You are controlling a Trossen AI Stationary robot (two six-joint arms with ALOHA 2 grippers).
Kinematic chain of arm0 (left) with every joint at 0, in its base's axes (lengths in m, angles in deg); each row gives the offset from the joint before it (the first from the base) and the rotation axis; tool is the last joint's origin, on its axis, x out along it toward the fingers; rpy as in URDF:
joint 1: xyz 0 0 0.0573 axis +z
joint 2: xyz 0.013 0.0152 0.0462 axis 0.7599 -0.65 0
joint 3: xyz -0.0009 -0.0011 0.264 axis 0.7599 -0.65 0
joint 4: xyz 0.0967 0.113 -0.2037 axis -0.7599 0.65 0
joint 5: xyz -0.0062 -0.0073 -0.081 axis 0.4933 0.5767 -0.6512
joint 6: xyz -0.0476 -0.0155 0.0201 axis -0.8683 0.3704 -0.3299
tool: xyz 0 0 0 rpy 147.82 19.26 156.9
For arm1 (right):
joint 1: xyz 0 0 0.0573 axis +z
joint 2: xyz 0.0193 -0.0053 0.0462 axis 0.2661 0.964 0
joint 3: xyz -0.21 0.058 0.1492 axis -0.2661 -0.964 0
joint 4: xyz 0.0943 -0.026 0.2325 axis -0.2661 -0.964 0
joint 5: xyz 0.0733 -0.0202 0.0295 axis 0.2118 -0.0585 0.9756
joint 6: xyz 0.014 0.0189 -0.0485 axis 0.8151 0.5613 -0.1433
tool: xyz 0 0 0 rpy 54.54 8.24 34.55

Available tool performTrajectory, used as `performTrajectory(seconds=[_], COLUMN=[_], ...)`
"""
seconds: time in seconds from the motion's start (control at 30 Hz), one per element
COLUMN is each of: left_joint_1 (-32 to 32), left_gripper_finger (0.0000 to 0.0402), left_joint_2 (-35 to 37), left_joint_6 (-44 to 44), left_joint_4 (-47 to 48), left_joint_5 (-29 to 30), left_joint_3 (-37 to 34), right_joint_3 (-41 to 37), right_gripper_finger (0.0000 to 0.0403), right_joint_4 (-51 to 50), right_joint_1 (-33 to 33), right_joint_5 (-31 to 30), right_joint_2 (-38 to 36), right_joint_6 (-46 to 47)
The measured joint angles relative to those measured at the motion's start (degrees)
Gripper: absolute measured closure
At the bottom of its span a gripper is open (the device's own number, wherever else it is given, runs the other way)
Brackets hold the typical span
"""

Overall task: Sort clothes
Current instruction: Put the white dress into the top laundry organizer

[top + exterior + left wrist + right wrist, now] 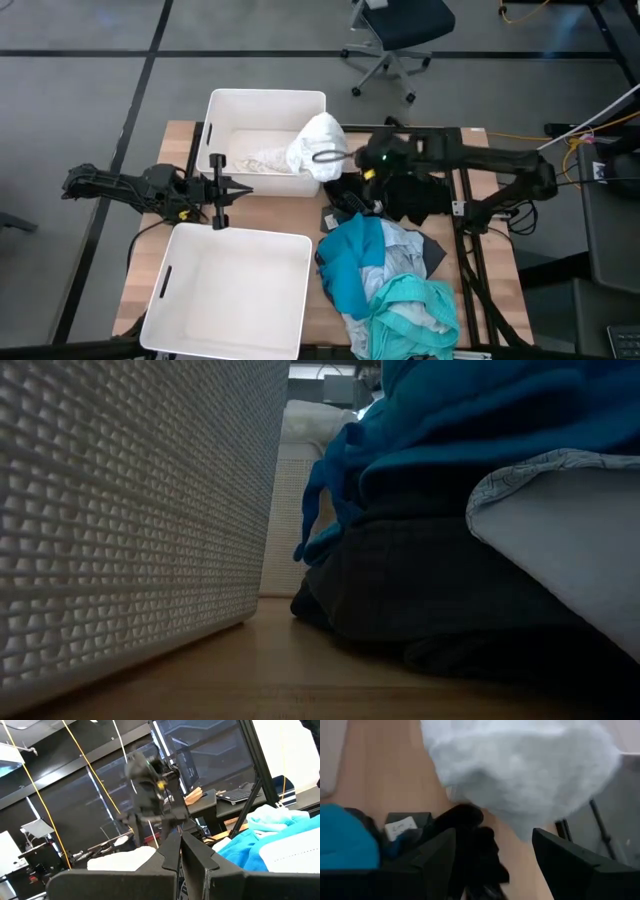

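A white garment [318, 140] [520, 770] lies draped over the right rim of the far white bin [262, 105], where more pale cloth [255, 160] lies. My right gripper [327, 156] [494, 834] hovers open just at that garment, with nothing between its fingers. The remaining clothes form a pile [390, 285] of bright blue, teal, grey and black at the table's near right. A black garment [470, 850] lies below the right gripper. My left gripper [222, 190] [180, 845] waits shut between the two bins.
A second white bin [230, 290] stands at the near left; its wall [130, 510] fills the low view's left side, with the blue garment [480, 420] and a dark one [420, 590] beside it. A strip of bare table lies between bin and pile.
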Motion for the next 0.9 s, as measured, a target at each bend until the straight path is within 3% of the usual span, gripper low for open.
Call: performTrajectory(seconds=[0.17, 0.33, 0.5, 0.6, 0.73, 0.83, 0.9], left_joint_1=[0.0, 0.0, 0.0, 0.0, 0.0, 0.0, 0.0], left_gripper_finger=[0.0396, 0.0396, 0.0396, 0.0396, 0.0396, 0.0396, 0.0396], left_joint_2=[0.0, 0.0, 0.0, 0.0, 0.0, 0.0, 0.0], left_joint_6=[0.0, 0.1, 0.1, 0.0, 0.0, -0.1, -0.1], left_joint_4=[0.0, 0.0, -0.1, -0.1, -0.2, -0.2, -0.2], left_joint_5=[0.0, 0.0, 0.0, 0.0, 0.0, 0.0, 0.0], left_joint_3=[0.0, 0.0, 0.0, 0.0, 0.0, 0.0, 0.0], right_joint_3=[-13.6, -22.6, -26.2, -26.5, -26.6, -26.5, -26.5], right_gripper_finger=[0.0136, 0.0136, 0.0136, 0.0136, 0.0137, 0.0157, 0.019], right_joint_4=[19.6, 38.0, 52.0, 55.6, 60.3, 64.3, 65.7], right_joint_1=[-1.3, -4.3, -6.8, -7.7, -7.7, -7.6, -7.6], right_joint_5=[-4.2, -0.6, 2.1, 6.3, 6.3, 3.1, 2.7], right_joint_2=[0.0, 0.1, 2.4, 5.1, 9.7, 11.4, 11.8], right_joint_6=[-6.8, -9.9, -8.9, -9.0, -10.0, -10.6, -10.7])
